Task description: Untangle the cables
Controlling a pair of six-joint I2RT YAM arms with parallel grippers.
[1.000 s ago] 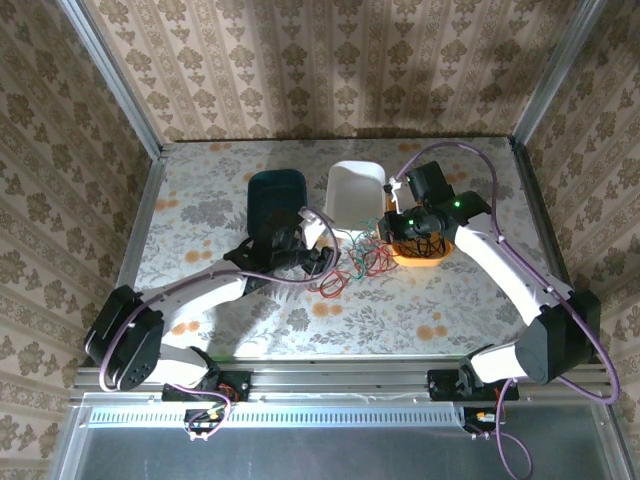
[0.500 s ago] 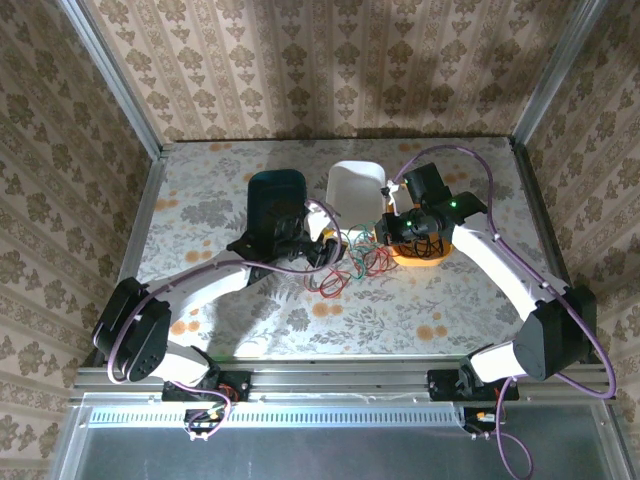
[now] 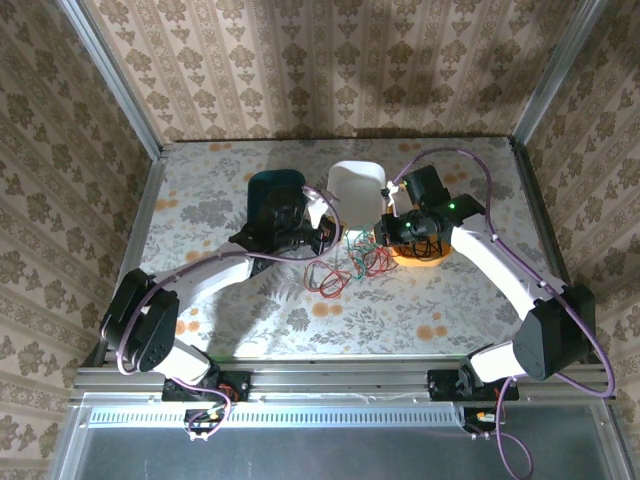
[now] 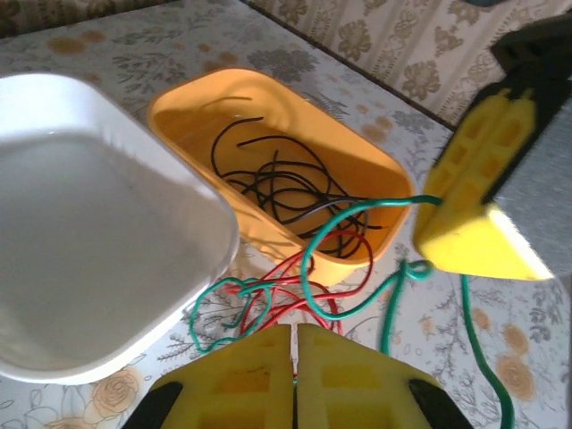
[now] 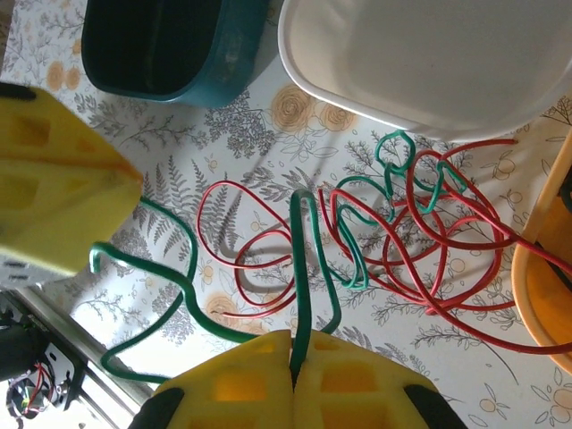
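Fingers [image 5: 234, 386] tight on green cable [image 5: 302, 268]; both grippers [image 4: 295, 335] [image 5: 293, 347]

A: Where's the tangle?
B: On the table [image 5: 223, 134], the red cable [image 5: 474, 143] and the green cable [image 5: 302, 268] lie in overlapping loops, snarled together
A: And the black cables [image 4: 277, 192]?
B: Coiled loosely inside the orange tray [image 4: 295, 89], right of the tangle
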